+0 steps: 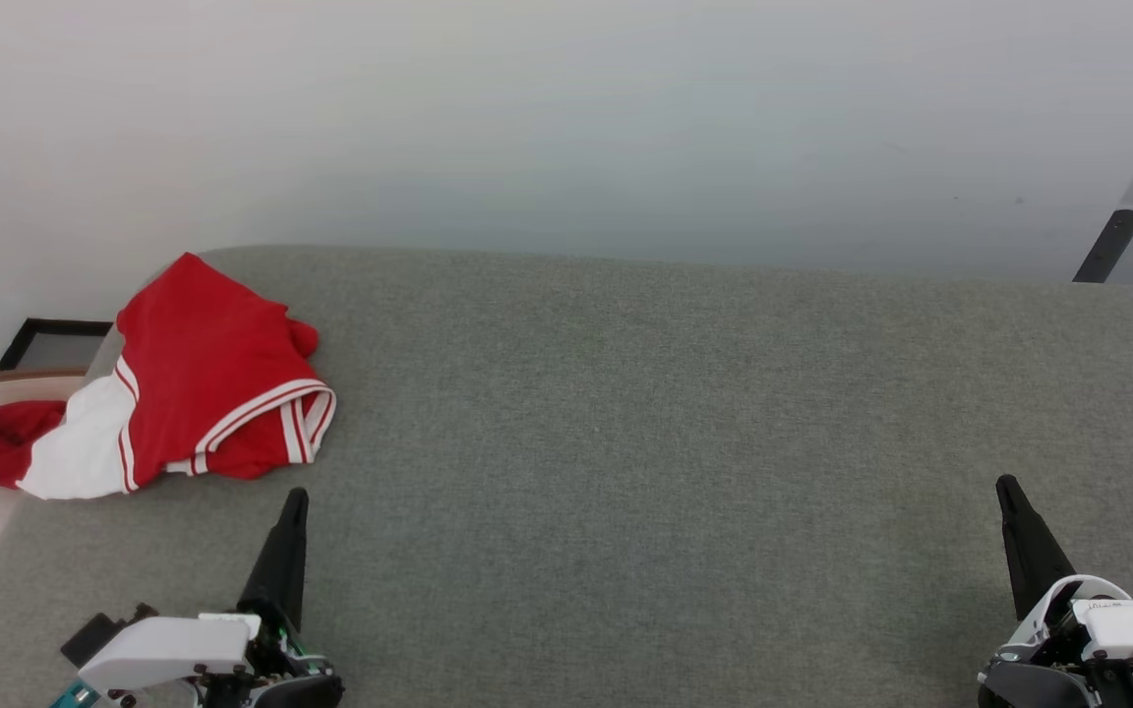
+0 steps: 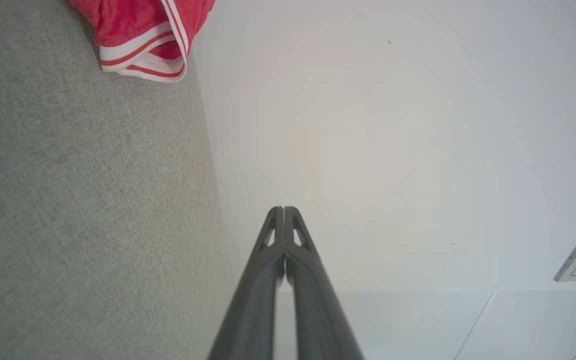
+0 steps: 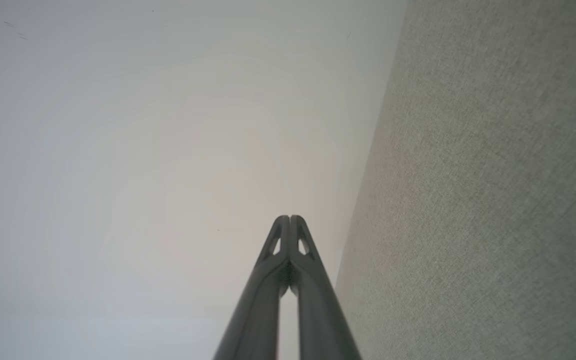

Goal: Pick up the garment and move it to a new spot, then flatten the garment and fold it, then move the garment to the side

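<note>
3 stages, finished so far: 0 by my reading; the garment [image 1: 183, 379] lies crumpled and nothing has hold of it.
Garment: a red heap with a white panel and white-red-white trim, on the far left corner of the grey table [image 1: 626, 442], its left end spilling past the table's left edge.
Garment, left wrist view: a loop of striped hem [image 2: 143, 62] lying on the table near its far edge, well ahead of my fingers.
Left gripper [image 1: 297, 495]: clenched on nothing, its 2 fingers pressed together, over the table's near left part, close to the garment but not touching it.
Right gripper [image 1: 1006, 484]: clenched on nothing as well, over the table's near right part, well apart from the garment.
Done: nothing I can credit; the cloth is neither flat nor folded.
Left to do: the pick-up and carry to a fresh spot on the table, then the flattening, the fold, and the last shift to the table's side.
Next, as I judge it: the left gripper sits nearer and must spread its fingers before it can pinch.
Risk: the overhang at the table's left edge could pull the cloth off if I catch only 1 layer.
</note>
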{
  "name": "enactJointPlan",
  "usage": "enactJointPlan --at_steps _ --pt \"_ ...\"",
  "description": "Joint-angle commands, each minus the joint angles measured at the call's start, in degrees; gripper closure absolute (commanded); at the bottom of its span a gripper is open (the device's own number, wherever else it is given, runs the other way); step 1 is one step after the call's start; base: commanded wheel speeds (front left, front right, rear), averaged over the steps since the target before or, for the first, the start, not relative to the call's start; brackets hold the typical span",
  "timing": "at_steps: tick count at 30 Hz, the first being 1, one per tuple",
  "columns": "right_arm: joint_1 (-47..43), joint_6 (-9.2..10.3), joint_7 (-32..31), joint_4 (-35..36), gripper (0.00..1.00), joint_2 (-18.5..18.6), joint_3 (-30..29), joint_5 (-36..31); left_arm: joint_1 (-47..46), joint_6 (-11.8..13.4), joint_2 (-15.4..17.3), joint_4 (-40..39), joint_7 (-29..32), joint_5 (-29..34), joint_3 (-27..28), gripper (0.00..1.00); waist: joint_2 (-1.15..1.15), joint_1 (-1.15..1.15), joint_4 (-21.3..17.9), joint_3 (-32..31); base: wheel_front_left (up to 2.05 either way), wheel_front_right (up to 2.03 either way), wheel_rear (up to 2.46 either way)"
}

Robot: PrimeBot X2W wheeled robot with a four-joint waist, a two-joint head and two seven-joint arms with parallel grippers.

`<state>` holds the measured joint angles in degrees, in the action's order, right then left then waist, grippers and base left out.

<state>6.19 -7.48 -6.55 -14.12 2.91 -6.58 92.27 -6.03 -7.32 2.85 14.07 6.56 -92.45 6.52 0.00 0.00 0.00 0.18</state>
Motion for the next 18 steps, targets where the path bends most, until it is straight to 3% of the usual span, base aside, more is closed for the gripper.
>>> enactJointPlan --at_steps 1,18 --pt "0.2 -0.02 0.0 0.0 1.00 -0.1 0.2 0.3 -0.5 -0.4 0.0 0.0 0.1 0.1 0.1 1.00 0.00 0.00 0.0 0.0 0.00 0.00 0.00" --pt "0.2 -0.02 0.0 0.0 1.00 -0.1 0.2 0.3 -0.5 -0.4 0.0 0.0 0.1 0.1 0.1 1.00 0.00 0.00 0.0 0.0 0.00 0.00 0.00"
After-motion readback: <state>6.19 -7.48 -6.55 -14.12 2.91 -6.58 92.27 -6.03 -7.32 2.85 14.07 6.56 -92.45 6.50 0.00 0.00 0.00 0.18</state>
